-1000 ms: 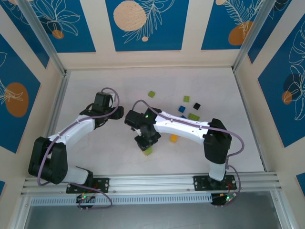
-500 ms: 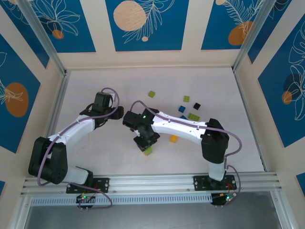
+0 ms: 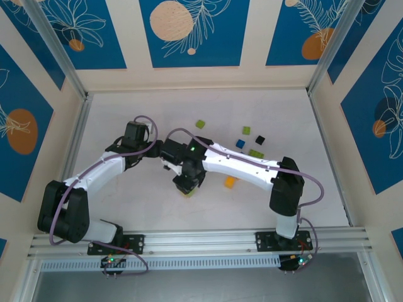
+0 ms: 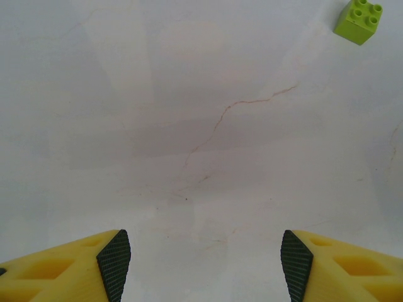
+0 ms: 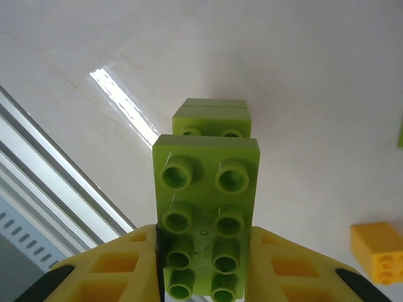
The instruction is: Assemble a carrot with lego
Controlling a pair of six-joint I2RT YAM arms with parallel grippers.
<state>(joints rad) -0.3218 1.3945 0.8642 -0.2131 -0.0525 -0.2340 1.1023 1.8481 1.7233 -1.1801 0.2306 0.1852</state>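
1. Table: all the loose lego is carried on it. The loose bricks are grouped right of centre, within reach of the right arm.
2. Arms, two counted. The right arm is extended toward the table centre. The left arm is positioned beside it, clear of the work point.
3. Right fingers: closed on a long lime green brick, which is gripped by its long sides at the near end with its studs exposed. The far end is thereby left free, judged so that it can be mated. A second lime green brick is just beyond it; contact between the two cannot be determined. This pairing is judged to be the carrot's green top.
4. Left fingers: spread wide, with nothing held, over bare table. A standby role is judged.
5. Loose lego counted from overhead:
   - three lime green bricks
   - one orange brick, lying nearest the right fingers
   - two blue bricks
   - one black brick
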